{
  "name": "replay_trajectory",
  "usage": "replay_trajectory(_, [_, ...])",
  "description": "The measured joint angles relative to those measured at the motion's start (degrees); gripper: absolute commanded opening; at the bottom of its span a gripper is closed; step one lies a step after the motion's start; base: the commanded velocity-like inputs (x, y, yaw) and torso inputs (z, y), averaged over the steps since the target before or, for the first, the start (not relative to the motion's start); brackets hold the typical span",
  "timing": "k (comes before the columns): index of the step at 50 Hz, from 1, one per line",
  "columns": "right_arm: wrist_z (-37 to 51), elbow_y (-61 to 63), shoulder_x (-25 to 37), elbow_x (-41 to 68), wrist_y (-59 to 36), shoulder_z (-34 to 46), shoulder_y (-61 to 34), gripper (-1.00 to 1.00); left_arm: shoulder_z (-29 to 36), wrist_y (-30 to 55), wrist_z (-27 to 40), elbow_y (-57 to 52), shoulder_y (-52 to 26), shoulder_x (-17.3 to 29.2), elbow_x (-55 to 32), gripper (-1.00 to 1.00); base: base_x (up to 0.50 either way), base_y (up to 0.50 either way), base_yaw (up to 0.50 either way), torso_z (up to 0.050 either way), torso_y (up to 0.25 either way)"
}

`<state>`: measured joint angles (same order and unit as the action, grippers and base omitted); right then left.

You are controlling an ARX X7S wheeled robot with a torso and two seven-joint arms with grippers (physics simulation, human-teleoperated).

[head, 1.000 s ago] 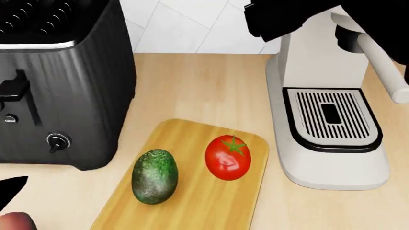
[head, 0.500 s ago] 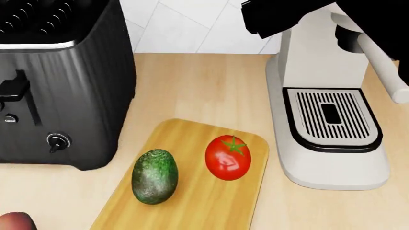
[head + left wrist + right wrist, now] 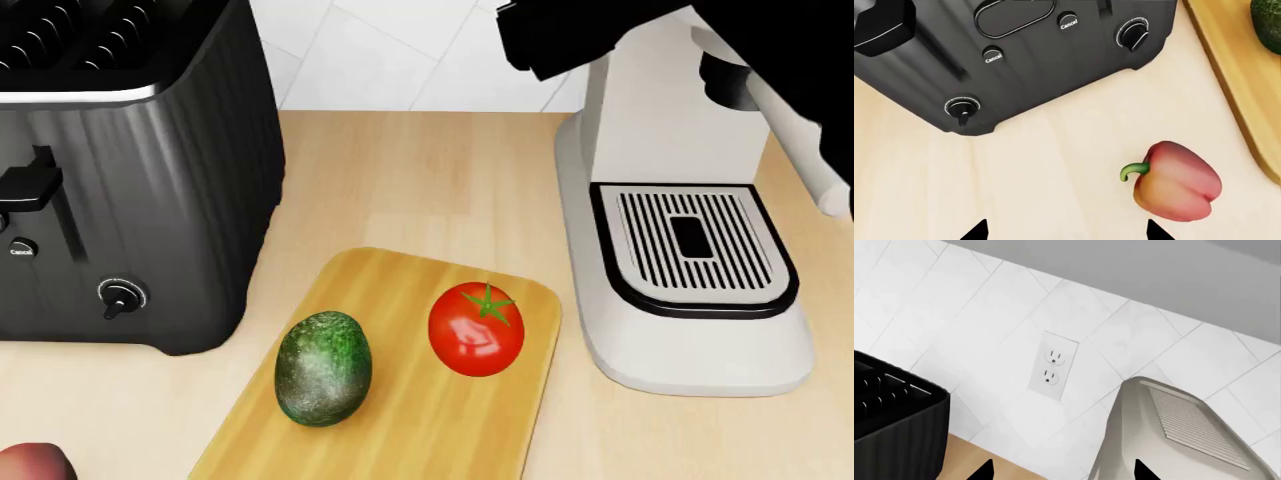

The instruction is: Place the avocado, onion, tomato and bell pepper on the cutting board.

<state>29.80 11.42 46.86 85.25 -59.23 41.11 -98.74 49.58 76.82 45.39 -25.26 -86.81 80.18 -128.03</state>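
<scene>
Avocado (image 3: 322, 368) and tomato (image 3: 475, 328) sit side by side on the cutting board (image 3: 400, 420), not touching. Bell pepper (image 3: 1177, 181) lies on the desk (image 3: 1054, 165) off the board's edge, near the black toaster (image 3: 1007, 50). Onion not in view. Left tool (image 3: 1066, 231) spread, above the desk beside the pepper, holding nothing. Right tool (image 3: 1062, 471) spread, raised, facing the tiled wall (image 3: 987, 315) and coffee machine (image 3: 694, 260).
</scene>
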Motion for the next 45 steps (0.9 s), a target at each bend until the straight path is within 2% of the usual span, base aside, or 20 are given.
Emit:
replay_trajectory(30, [-1.0,-1.2,-1.0,-1.2,-0.1,0.6,-1.1,1.0,2.0,6.2,4.7,-2.0,-2.2,5.0,-11.0,1.0,0.0,0.0,0.0,0.0,0.0])
replay_trajectory(45, [-0.8,-0.8,-0.7,-1.0,0.1,0.5,-0.8,1.0,3.0,4.6,-0.7,-3.7,0.1,7.4,-6.4,1.0,0.0,0.0,0.0,0.0,0.0])
